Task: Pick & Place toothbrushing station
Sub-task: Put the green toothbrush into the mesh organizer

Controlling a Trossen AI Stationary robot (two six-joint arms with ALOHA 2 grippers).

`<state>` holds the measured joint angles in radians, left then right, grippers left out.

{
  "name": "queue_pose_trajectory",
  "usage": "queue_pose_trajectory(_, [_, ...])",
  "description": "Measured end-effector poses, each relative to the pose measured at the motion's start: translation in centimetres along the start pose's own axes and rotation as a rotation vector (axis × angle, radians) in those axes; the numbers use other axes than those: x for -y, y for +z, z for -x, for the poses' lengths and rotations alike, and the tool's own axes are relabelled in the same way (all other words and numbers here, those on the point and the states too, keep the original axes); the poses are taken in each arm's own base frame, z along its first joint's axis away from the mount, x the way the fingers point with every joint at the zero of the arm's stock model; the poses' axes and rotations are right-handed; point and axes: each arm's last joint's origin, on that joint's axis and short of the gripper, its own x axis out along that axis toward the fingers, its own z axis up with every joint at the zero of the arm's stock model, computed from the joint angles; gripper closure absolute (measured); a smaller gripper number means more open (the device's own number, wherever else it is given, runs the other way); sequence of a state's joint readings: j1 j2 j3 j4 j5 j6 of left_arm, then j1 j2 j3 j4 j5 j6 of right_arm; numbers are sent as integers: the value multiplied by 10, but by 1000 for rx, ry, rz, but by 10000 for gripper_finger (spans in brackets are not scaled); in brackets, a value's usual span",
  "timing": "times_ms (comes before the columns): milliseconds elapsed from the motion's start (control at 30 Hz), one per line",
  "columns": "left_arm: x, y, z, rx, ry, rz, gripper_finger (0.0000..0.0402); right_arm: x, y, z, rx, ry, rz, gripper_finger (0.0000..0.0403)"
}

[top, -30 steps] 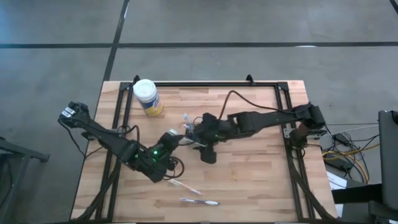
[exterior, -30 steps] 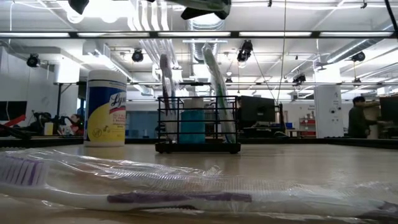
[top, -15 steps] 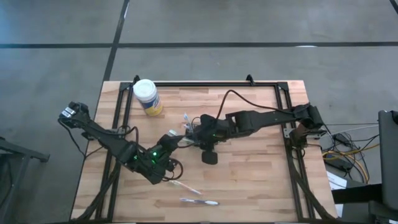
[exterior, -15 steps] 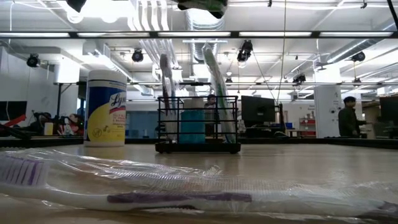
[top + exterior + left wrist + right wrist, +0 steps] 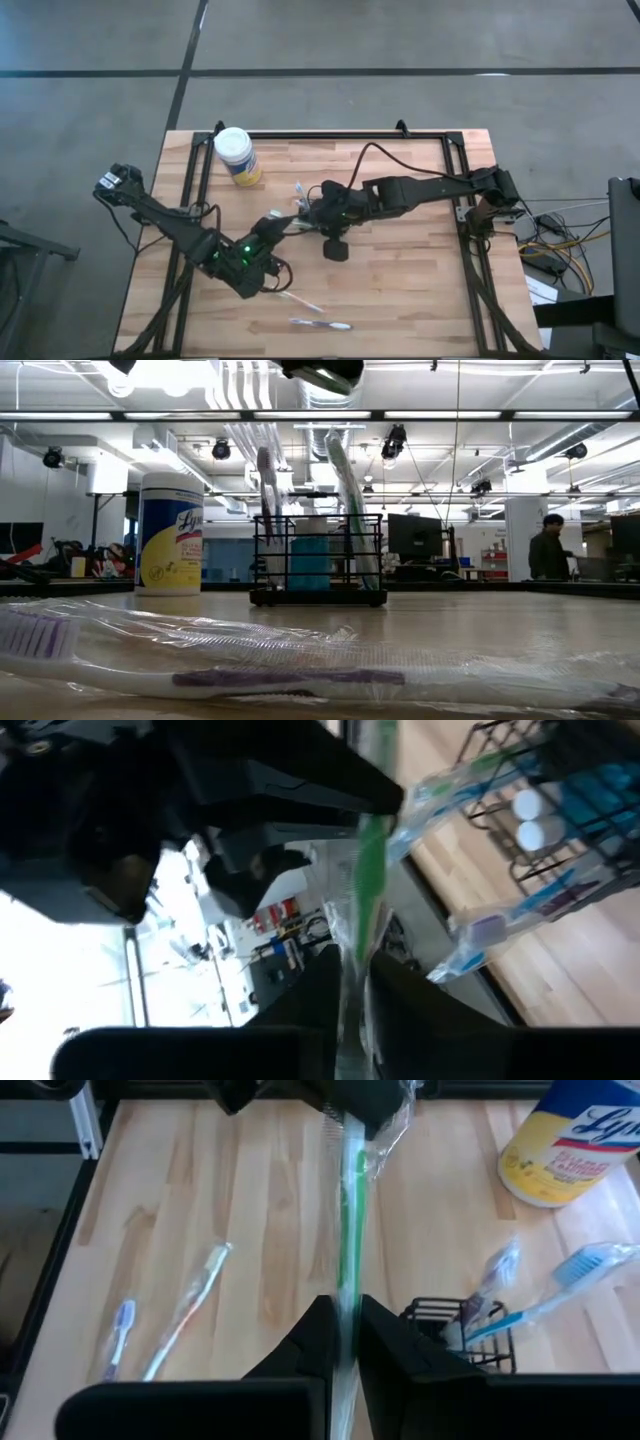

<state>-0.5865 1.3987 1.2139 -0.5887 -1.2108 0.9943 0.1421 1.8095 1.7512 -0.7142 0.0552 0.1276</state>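
Toothbrushing station upright mid-counter, centre of high frame, holding wrapped brushes and a teal item; seen in low view as black wire caddy right of yellow-labelled jar. Right hand directly over station, pinched narrow on green wrapped toothbrush; left hand just lower-left of station, at the same brush's other end, grip impossible to tell. Two more wrapped toothbrushes lying flat at lower centre of counter.
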Motion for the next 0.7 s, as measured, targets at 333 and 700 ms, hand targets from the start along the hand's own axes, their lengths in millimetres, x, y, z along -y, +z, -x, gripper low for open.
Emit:
queue_pose_trajectory(333, [-4, -1, 19, 13, 51, 24, 224, -1, 1, 0, 11, 3, 27, 384])
queue_pose_trajectory(700, [-26, -53, 66, 168, 63, 556, 141, -5, 4, 0, 59, -63, 111, 384])
